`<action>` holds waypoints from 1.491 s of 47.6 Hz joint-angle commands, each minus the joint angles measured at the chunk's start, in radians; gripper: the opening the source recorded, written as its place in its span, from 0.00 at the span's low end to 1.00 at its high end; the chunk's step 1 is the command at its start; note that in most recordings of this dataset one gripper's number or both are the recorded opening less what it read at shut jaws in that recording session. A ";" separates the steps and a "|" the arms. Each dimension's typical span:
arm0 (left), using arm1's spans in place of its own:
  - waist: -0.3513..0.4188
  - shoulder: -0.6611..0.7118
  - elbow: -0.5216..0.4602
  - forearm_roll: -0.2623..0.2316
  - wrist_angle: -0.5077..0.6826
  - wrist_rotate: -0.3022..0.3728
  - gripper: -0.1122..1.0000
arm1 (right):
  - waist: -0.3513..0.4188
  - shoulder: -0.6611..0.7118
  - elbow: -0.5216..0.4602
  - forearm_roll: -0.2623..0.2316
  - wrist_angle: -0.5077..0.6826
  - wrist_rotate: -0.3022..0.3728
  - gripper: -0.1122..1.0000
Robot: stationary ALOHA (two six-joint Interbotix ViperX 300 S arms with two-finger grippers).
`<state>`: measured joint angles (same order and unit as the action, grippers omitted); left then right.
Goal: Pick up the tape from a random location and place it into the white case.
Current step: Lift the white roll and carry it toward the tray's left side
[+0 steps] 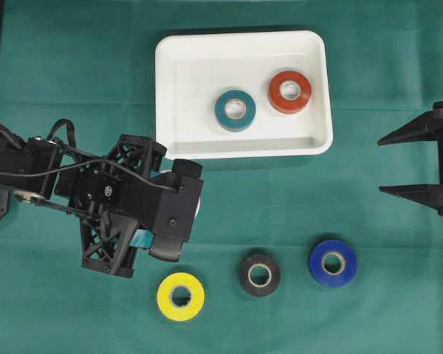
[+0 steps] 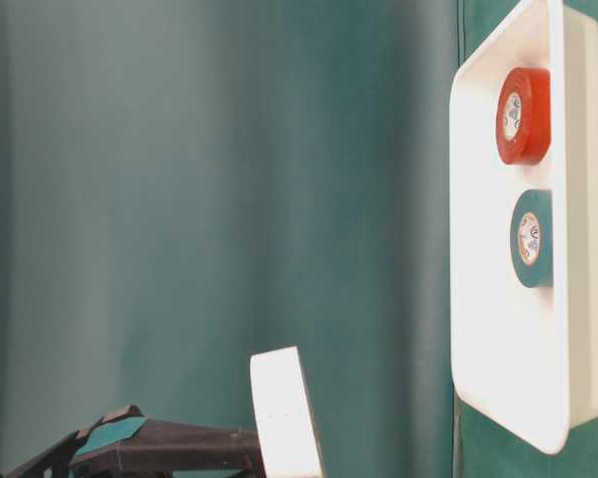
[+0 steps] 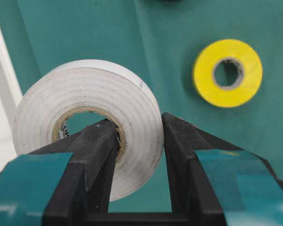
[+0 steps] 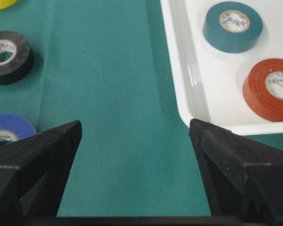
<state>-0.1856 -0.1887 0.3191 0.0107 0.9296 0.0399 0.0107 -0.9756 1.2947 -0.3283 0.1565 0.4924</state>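
Nearby, the left gripper (image 3: pixel 139 136) is clamped on the white tape (image 3: pixel 87 125), one finger thru its core, held above the cloth just short of the white case (image 1: pixel 166 81). Farther right, the right gripper (image 1: pixel 417 162) hangs w/ jaws wide apart, holding nothing.

I see a worktop (image 1: pixel 74 59) under green cloth. On it lie the white case (image 1: pixel 170 96), a yellow tape roll (image 1: pixel 181 296), a black roll (image 1: pixel 260 275) and a blue roll (image 1: pixel 332 262).

The left gripper (image 3: pixel 139 136) is clamped on a white tape roll (image 3: pixel 85 122), one finger through its core. The right gripper (image 4: pixel 134 129) stands wide apart, holding nothing.
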 commanded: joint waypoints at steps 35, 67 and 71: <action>0.043 -0.021 -0.020 0.003 -0.025 0.000 0.32 | -0.002 0.012 -0.012 -0.002 -0.006 0.000 0.89; 0.336 0.008 -0.021 0.003 -0.091 0.003 0.32 | -0.002 0.018 -0.012 -0.002 -0.003 0.000 0.89; 0.373 0.008 -0.020 0.003 -0.095 0.003 0.32 | -0.002 0.018 -0.011 -0.002 -0.003 0.000 0.89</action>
<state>0.1580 -0.1672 0.3191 0.0107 0.8452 0.0414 0.0107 -0.9664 1.2947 -0.3267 0.1565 0.4924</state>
